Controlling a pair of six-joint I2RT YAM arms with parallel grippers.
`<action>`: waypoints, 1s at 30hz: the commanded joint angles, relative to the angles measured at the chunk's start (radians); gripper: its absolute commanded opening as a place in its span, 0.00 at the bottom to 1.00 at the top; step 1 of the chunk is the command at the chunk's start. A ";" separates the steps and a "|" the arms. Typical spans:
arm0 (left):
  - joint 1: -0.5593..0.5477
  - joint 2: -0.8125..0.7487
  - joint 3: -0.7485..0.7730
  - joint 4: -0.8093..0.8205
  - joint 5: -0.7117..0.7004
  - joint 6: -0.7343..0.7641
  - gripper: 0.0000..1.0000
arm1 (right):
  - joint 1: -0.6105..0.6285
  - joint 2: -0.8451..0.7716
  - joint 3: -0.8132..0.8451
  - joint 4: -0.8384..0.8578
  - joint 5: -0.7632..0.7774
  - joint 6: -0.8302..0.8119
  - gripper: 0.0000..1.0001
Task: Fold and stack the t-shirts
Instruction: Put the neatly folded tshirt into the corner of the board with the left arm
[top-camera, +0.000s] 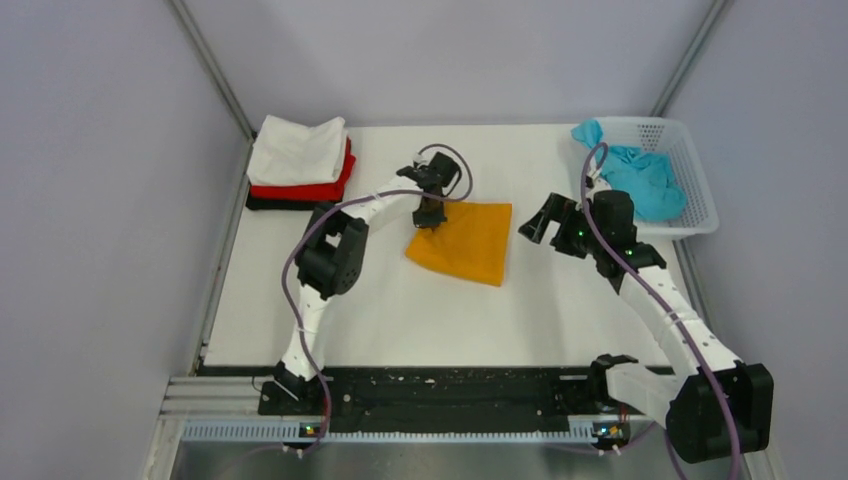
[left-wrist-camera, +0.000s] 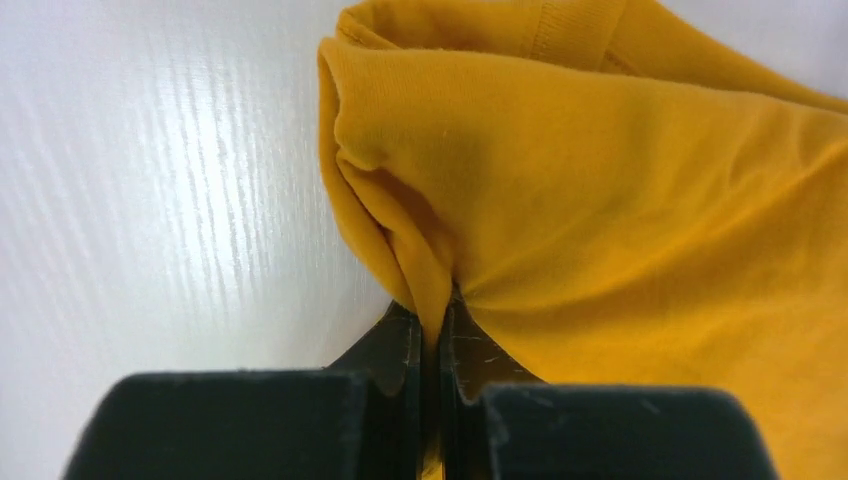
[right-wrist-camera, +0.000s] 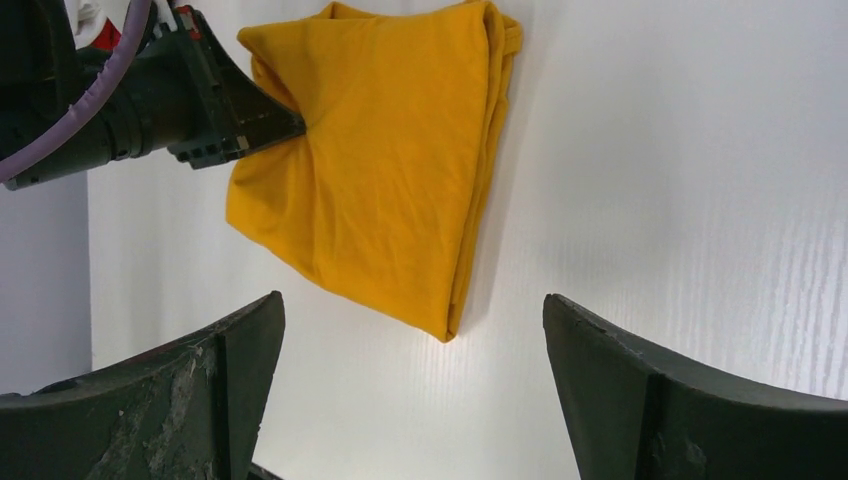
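While the left gripper (left-wrist-camera: 440, 312) clamps an edge of the folded orange shirt (top-camera: 465, 243) at mid-table (top-camera: 400, 320), the right gripper (top-camera: 545, 222) hangs spread and empty beside it. Step, probably: adjusting the shirt in place. The next move needs a gentle touch, keeping the folds together.

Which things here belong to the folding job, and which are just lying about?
Job: orange-yellow t-shirt, pinched by the left gripper; white t-shirt, red t-shirt, black t-shirt, stacked at the far-left corner; teal t-shirt, in the basket.
Lying about: that basket.
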 joint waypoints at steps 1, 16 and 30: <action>-0.055 0.146 0.097 -0.259 -0.305 -0.023 0.00 | -0.005 -0.027 -0.001 -0.010 0.067 -0.039 0.99; 0.036 -0.109 0.039 0.159 -0.705 0.606 0.00 | -0.006 -0.071 -0.011 -0.021 0.193 -0.078 0.99; 0.168 -0.170 0.176 0.303 -0.651 0.946 0.00 | -0.005 -0.047 -0.003 -0.022 0.223 -0.093 0.99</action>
